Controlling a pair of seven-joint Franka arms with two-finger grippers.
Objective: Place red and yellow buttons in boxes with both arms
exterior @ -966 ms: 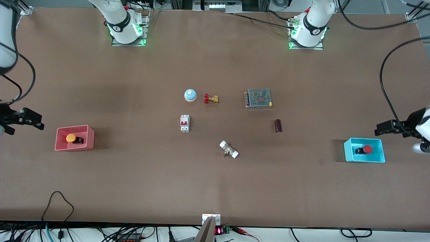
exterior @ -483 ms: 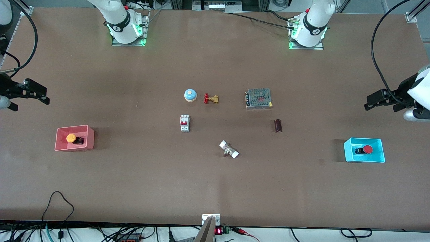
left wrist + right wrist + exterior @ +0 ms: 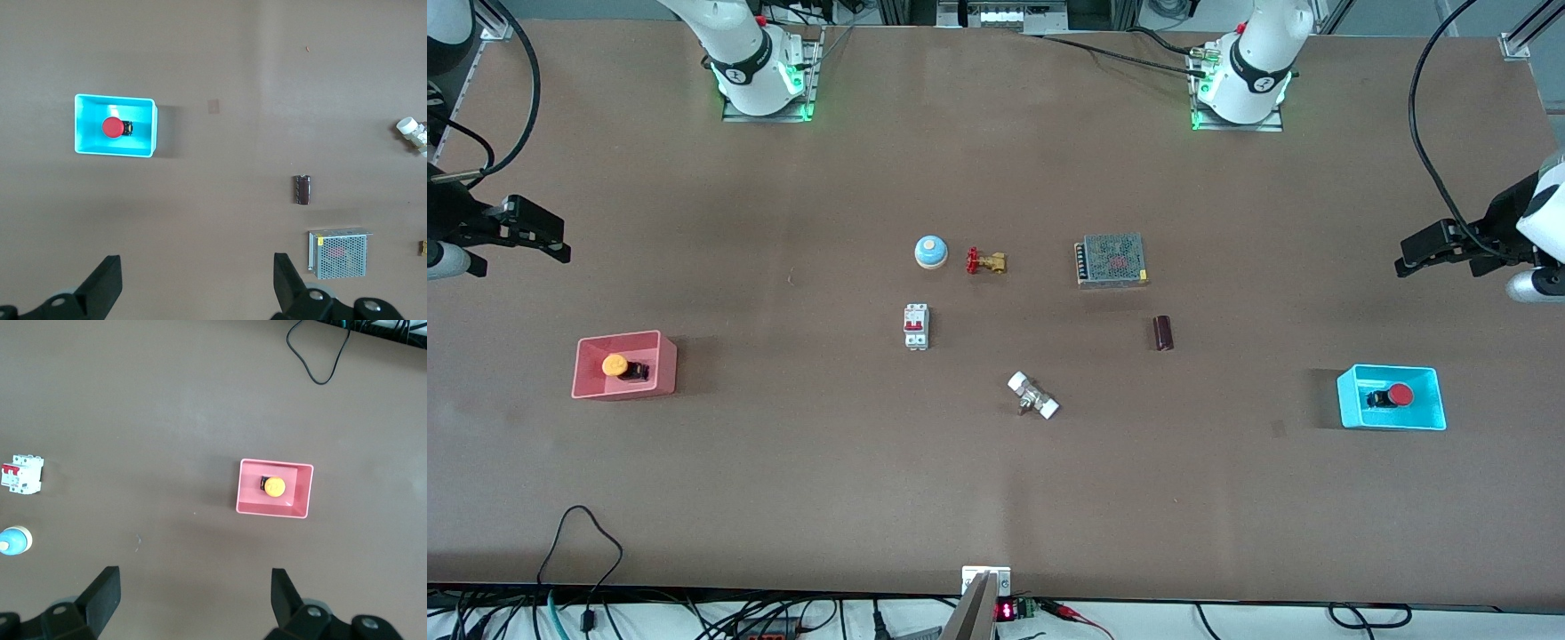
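Observation:
The orange-yellow button (image 3: 615,364) lies in the pink-red box (image 3: 665,369) toward the right arm's end of the table. The red button (image 3: 1401,395) lies in the cyan box (image 3: 1392,423) toward the left arm's end. My right gripper (image 3: 556,246) is open and empty, up over bare table beside the pink-red box. My left gripper (image 3: 1408,255) is open and empty, up over bare table beside the cyan box. The left wrist view shows its open gripper (image 3: 197,263), the cyan box (image 3: 149,130) and the red button (image 3: 112,127). The right wrist view shows its open gripper (image 3: 193,579), the pink-red box (image 3: 273,509) and the yellow button (image 3: 274,487).
In the middle of the table stand a blue bell (image 3: 930,252), a brass valve with a red handle (image 3: 985,261), a white circuit breaker (image 3: 916,326), a metal mesh power supply (image 3: 1111,259), a dark cylinder (image 3: 1163,332) and a white fitting (image 3: 1032,396).
Both grippers have drawn away from their boxes, toward the arm bases' side of the table, most of it in the first half second. The buttons and boxes have not moved.

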